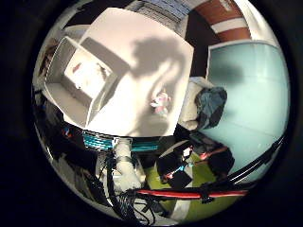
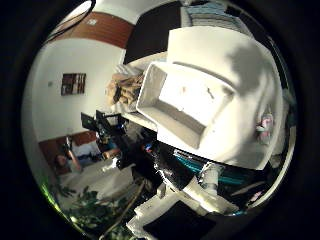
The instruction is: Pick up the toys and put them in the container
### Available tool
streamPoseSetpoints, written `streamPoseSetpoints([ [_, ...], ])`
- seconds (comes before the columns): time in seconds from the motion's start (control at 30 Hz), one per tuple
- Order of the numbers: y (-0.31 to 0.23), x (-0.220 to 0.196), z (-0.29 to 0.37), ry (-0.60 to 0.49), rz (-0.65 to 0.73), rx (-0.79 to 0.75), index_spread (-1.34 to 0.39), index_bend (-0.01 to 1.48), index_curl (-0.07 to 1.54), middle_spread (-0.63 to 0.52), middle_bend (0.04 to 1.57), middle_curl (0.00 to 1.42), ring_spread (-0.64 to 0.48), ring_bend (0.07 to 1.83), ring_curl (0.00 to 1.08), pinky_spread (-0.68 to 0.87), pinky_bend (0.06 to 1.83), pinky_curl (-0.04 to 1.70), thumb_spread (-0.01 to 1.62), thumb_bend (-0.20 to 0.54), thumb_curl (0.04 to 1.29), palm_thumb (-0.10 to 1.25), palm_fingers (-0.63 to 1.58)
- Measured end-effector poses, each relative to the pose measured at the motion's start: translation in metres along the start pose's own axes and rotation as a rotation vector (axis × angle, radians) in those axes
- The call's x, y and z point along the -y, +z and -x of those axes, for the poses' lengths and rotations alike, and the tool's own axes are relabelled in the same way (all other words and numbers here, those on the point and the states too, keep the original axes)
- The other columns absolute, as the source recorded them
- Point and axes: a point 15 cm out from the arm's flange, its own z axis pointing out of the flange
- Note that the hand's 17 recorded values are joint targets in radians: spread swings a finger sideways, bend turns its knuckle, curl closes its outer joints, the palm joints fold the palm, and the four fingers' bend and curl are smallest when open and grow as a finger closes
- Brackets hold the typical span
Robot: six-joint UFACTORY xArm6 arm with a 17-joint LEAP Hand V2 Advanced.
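Note:
A white table (image 1: 142,42) lies far below my palm. Near one of its edges sits a small pink and white toy (image 1: 161,101), out in the open; it also shows as the toy (image 2: 264,127) in the thumb side view. A white open container (image 2: 150,100) stands at another side of the table, well apart from the toy. Pale, faintly pink shapes lie on its floor, too small to name. White parts of my hand (image 1: 120,161) and arm reach in from the views' edges. The hand's shadow falls on the table between container and toy.
Beside the table a dark bag (image 1: 210,106) rests on a white stand. A pale teal floor area (image 1: 255,94) lies beyond it. Black equipment with red parts (image 1: 182,165) sits on a green mat. A brown bundle (image 2: 125,87) flanks the container's side.

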Motion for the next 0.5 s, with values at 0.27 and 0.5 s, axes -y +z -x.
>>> streamPoseSetpoints([
  [0.27, 0.034, -0.033, -0.118, 0.236, 0.108, -0.133, -0.12, 0.16, 0.27, 0.16, 0.19, 0.32, 0.21, 0.43, 0.25, 0.49, 0.64, 0.34, 1.15, -0.022, 0.28, 0.46, 0.09],
  [0.5, 0.057, -0.071, -0.189, 0.395, 0.203, -0.173, -0.09, 0.17, 0.28, 0.2, 0.19, 0.31, 0.24, 0.41, 0.24, 0.51, 0.68, 0.32, 1.14, -0.027, 0.27, 0.41, 0.09],
])
